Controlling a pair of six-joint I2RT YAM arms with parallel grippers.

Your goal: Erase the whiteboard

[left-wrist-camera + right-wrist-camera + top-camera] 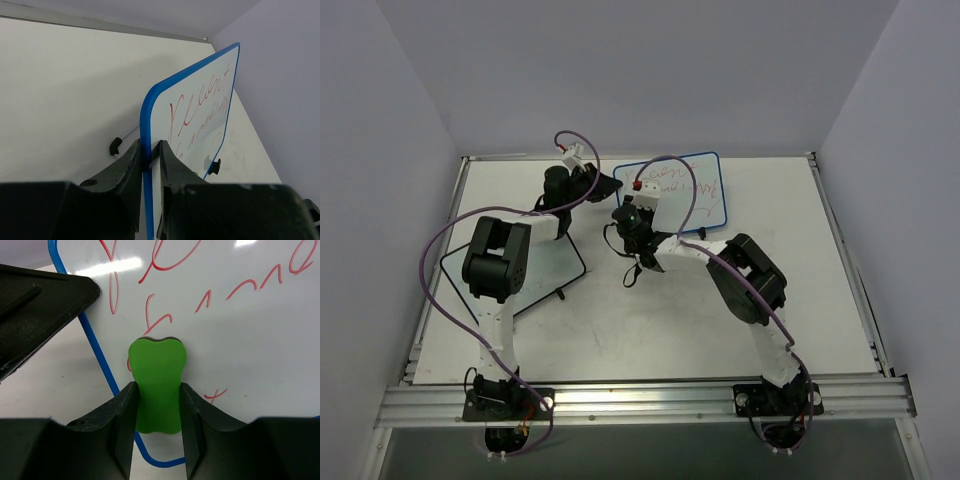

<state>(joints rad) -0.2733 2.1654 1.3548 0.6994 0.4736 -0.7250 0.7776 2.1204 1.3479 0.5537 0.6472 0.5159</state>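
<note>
The whiteboard [695, 188] has a blue rounded frame and red writing, and stands tilted at the back of the table. My left gripper [607, 186] is shut on its left edge; in the left wrist view the jaws [150, 155] pinch the blue frame of the whiteboard [200, 110], with a black foot [115, 146] on one side and another black foot [215, 166] on the other. My right gripper [633, 216] is shut on a green eraser [157, 382] that presses against the lower left of the whiteboard [240, 340], just under the red writing.
A black-framed whiteboard [545, 272] lies flat on the table under my left arm. Grey walls close in the table on three sides. A metal rail [650, 398] runs along the near edge. My left gripper's finger [40, 310] shows at the upper left of the right wrist view.
</note>
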